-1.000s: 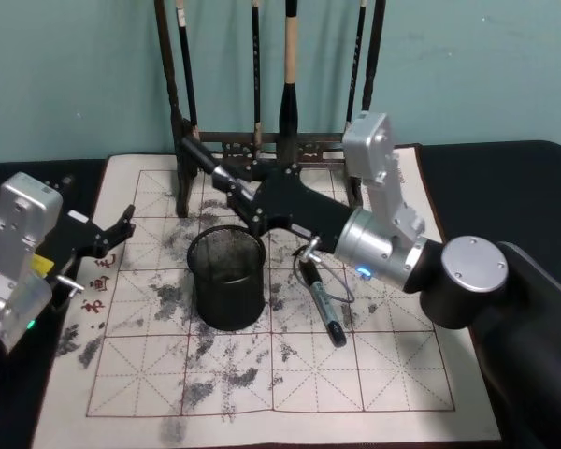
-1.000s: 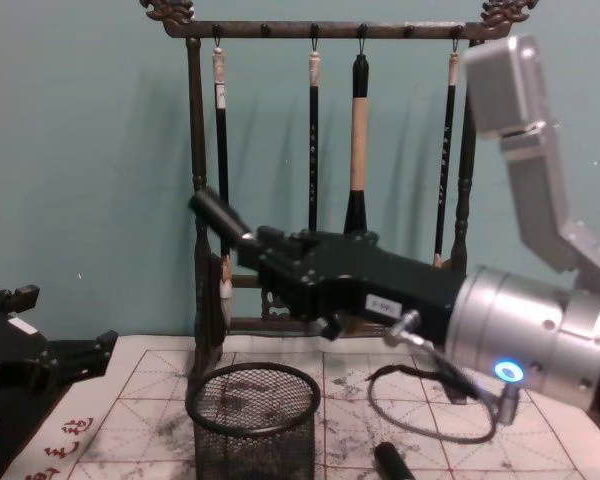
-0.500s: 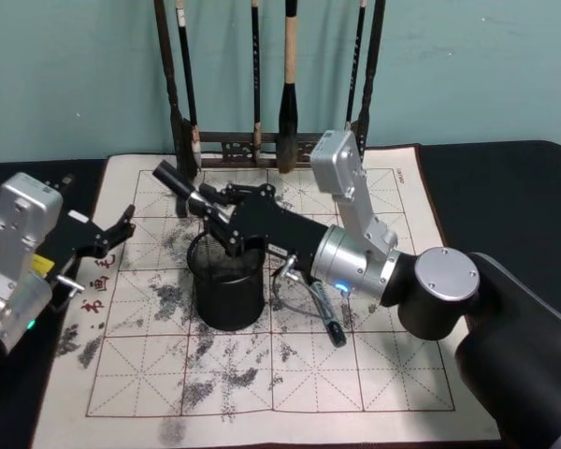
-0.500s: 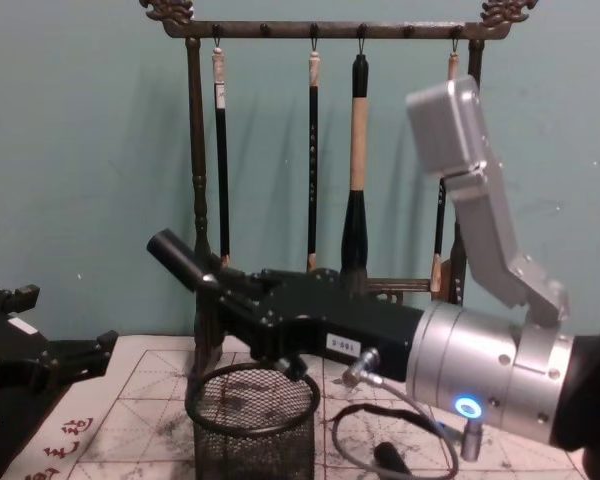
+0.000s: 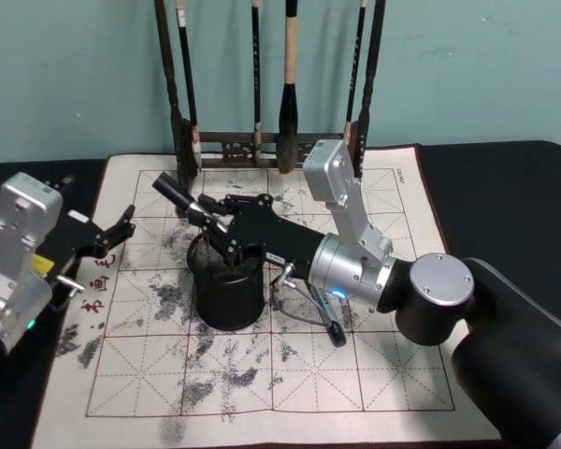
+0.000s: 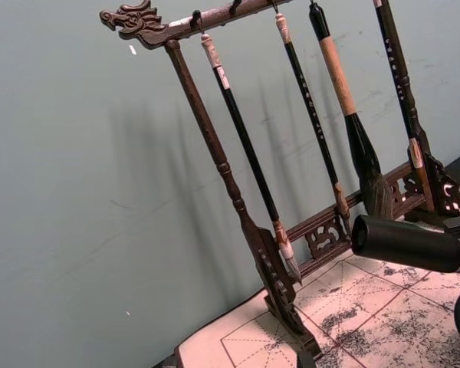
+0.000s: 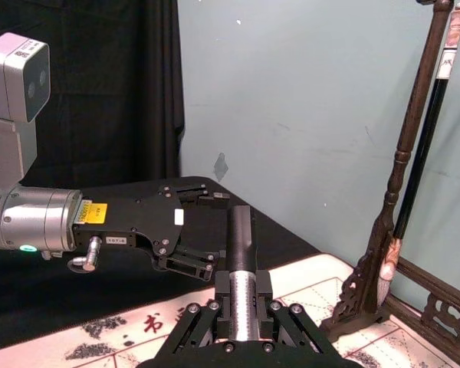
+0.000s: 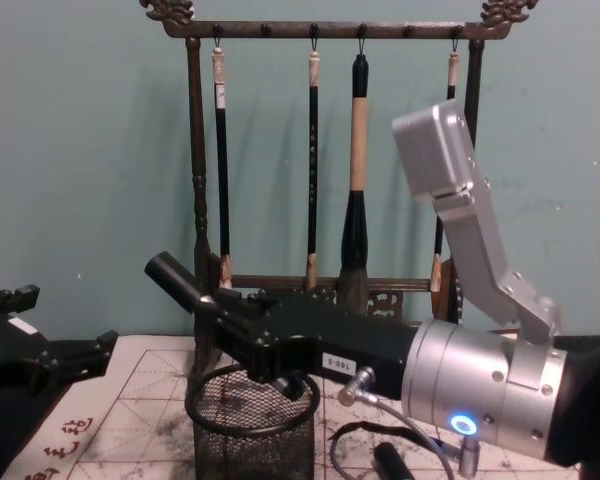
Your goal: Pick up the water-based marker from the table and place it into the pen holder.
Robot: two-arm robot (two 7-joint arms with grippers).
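Head view: the right gripper has dropped a little in the last half second. It is clamped on the marker, with the pen holder directly under its fingers. The marker's long axis is tilted, and its free end points up, away and to the robot's left, out past the fingertips. A second black pen lies on the mat beneath the gripper's wrist. The left gripper sits unchanged, well to the left of the right one, with its fingers spread.

Left wrist view: the marker's blunt end juts out in front of the brush rack.

Right wrist view: the marker runs straight out from between the closed fingers, pointing toward the left gripper beyond.

Chest view: the marker slopes up and to the left from the fingers. It is lower than before, and the holder's rim is just below the gripper.
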